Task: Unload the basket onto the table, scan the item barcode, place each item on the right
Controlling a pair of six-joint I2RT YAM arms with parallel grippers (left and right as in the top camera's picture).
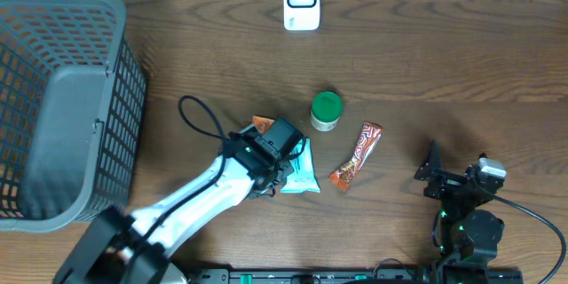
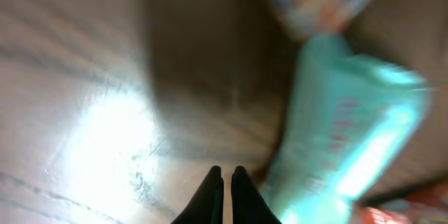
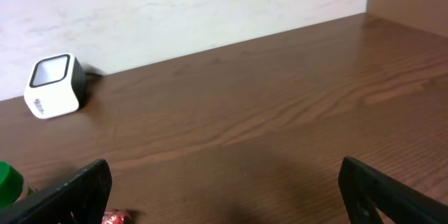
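The left gripper [image 2: 225, 178] is hovering low over the table [image 2: 91, 133] with its fingers pressed together and nothing between them. Just to the right of the fingertips a teal pouch [image 2: 343, 126] is lying flat on the wood. It is probably the item being approached, though the wrist view is blurring badly. Past the pouch, further ahead of the fingers, an orange packet [image 2: 308, 0] is showing.

The pouch is looking like thin, glossy film: likely light, soft, crinkly and slippery. Since it is lying flat, the fingers would need to part and pinch a sealed edge or corner rather than its yielding middle. No barcode is showing, so I cannot tell which face carries it.

The right gripper [image 3: 224, 182] is waiting with its fingers spread wide and empty. Near one finger a green lid [image 3: 7, 182] is peeking in. Far ahead, by the wall, the scanner [image 3: 52, 87] is standing, well apart from the pouch.
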